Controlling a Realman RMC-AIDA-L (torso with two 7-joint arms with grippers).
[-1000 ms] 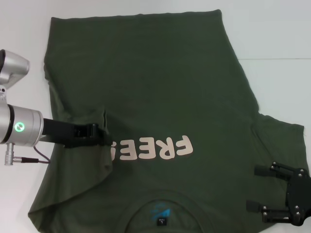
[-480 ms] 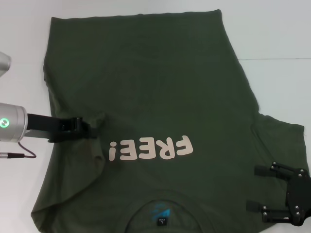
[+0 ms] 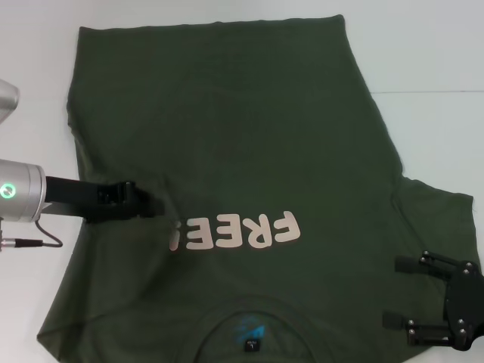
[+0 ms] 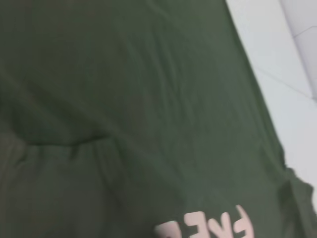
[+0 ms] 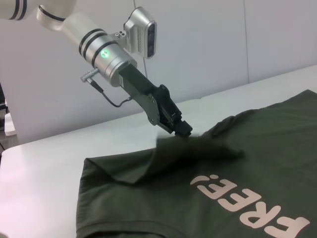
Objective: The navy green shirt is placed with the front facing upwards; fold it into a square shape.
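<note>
The navy green shirt lies spread front-up on the white table, its pale "FREE!" lettering near the collar. My left gripper is over the shirt's left side, shut on a fold of its left sleeve. The right wrist view shows that fold lifted off the table at the left gripper. The raised cloth partly covers the "!" of the lettering. My right gripper is parked open above the right sleeve at the near right. The left wrist view shows the shirt and some bare table.
White table shows bare around the shirt at the far right and along the left edge. A wall rises behind the table in the right wrist view.
The left gripper drew back left with the sleeve fold, uncovering the "!", then came slightly right again so the cloth partly covers it. The right arm has not moved.
</note>
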